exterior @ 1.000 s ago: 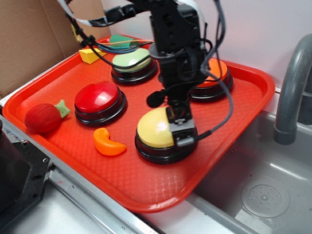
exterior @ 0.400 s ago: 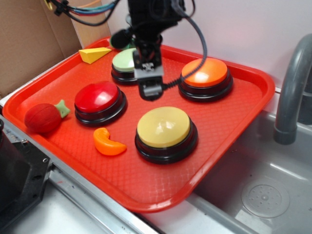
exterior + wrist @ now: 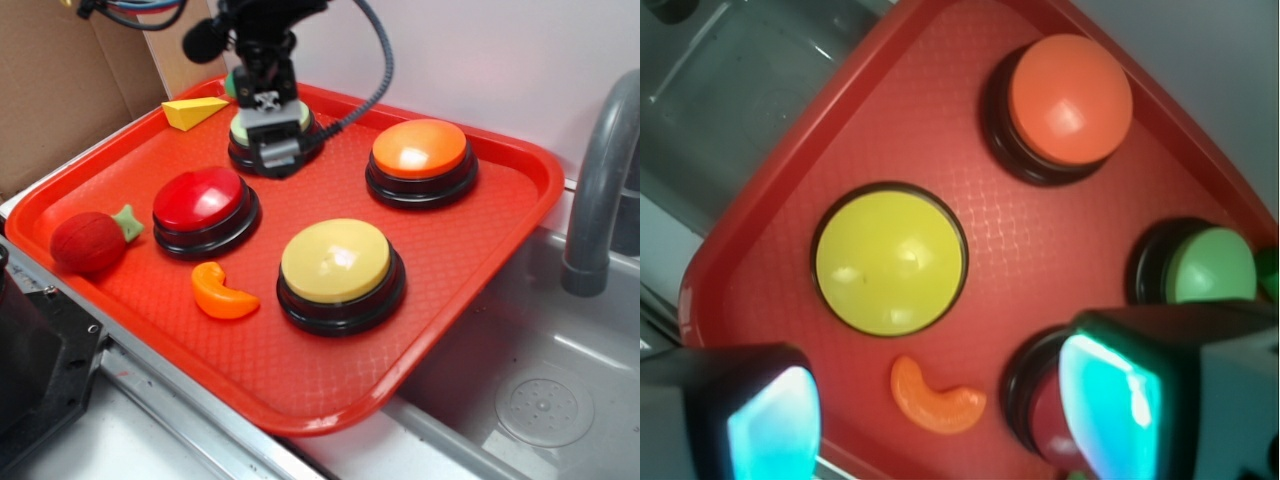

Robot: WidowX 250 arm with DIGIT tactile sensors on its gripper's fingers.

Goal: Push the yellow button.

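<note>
Gripper [image 3: 268,130] open, above tray [image 3: 520,190].

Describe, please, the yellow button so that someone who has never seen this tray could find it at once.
Start at the red tray beside the sink. Four domed buttons on black bases sit on it; the yellow button is the one nearest the tray's front edge, next to the orange crescent toy. Its pale yellow dome sets it apart from the red button, green button and orange button.

yellow button [image 3: 335,262] unobstructed above, orange crescent toy [image 3: 221,293] just beside
</note>
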